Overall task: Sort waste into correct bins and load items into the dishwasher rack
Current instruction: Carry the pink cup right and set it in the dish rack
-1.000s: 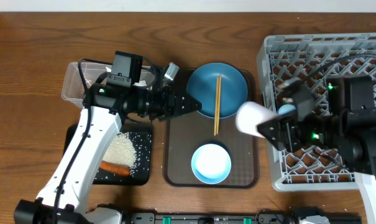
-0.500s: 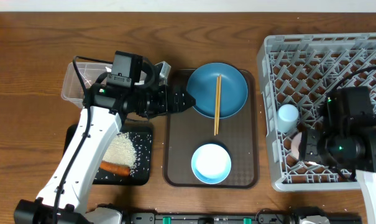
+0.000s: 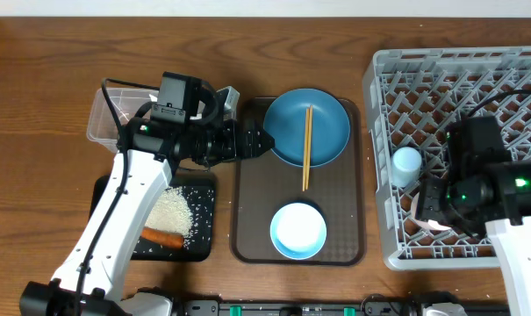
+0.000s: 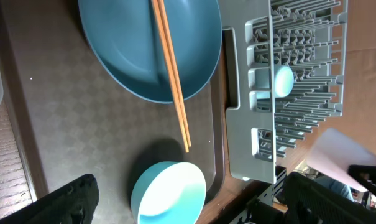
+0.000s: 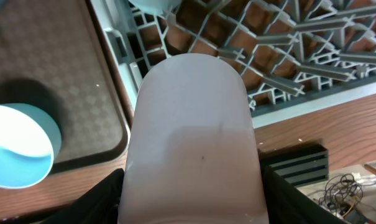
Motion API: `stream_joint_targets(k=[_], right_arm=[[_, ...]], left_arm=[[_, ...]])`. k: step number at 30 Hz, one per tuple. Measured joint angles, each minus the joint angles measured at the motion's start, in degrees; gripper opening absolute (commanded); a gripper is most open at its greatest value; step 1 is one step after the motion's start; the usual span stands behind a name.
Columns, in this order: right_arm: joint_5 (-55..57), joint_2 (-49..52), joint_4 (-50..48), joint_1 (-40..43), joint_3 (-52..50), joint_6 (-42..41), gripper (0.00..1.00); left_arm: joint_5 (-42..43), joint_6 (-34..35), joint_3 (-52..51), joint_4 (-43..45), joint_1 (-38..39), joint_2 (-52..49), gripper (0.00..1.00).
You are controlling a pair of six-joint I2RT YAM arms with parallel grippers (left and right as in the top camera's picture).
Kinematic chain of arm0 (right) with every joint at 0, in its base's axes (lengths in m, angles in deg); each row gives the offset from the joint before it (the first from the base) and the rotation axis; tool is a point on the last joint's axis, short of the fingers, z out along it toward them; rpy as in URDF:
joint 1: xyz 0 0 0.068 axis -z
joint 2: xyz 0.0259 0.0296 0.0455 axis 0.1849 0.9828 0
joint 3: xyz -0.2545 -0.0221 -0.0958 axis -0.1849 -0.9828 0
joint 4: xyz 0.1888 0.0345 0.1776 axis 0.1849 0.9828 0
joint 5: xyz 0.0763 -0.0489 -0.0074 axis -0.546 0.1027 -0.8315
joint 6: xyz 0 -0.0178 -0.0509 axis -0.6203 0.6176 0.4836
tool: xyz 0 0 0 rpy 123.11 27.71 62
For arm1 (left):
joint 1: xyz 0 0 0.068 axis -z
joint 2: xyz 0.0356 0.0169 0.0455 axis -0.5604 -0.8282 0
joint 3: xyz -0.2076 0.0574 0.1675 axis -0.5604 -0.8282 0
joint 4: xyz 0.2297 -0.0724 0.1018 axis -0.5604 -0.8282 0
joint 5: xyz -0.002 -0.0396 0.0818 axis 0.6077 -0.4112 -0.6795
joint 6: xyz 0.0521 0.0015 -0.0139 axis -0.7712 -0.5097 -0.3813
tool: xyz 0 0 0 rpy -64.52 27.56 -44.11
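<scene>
Pinkish-white cup [image 5: 194, 137]: fills the middle of the view, smooth and plain, rounded end pointing toward the rack.
Right gripper [image 5: 194, 194]: dark fingers [image 5: 104, 196] sit against the cup's two sides at the bottom edge, clamping it.
Dishwasher rack [image 5: 287, 56]: grey lattice across the upper right, wood showing through its openings.
Light blue cup [image 5: 151, 5]: a sliver at the top edge, by the rack's near wall.
Brown serving tray [image 5: 57, 68]: left side, textured, its raised rim beside the rack.
Light blue bowl [image 5: 17, 149]: on the tray at the left edge, partly cut off.
Table [image 5: 312, 121]: brown wood below the rack.
Cables [image 5: 346, 186]: tangled in the bottom right corner.
</scene>
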Motion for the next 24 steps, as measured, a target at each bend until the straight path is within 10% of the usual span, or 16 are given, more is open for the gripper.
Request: stream_joint_targets(k=[17,22,24], right_arm=[[-0.3,1.4,-13.6,0.0,-13.9,-0.7,0.33],[-0.3,1.5,-13.5,0.0,-13.9,-1.0,0.99],[-0.3,1.5,-13.4,0.0,-13.9,-1.1,0.99]], left_arm=[[0.0,0.0,0.0,0.0,0.0,0.0,0.98],[0.0,0.0,0.0,0.0,0.0,0.0,0.98],[0.0,0.0,0.0,0.0,0.0,0.0,0.98]])
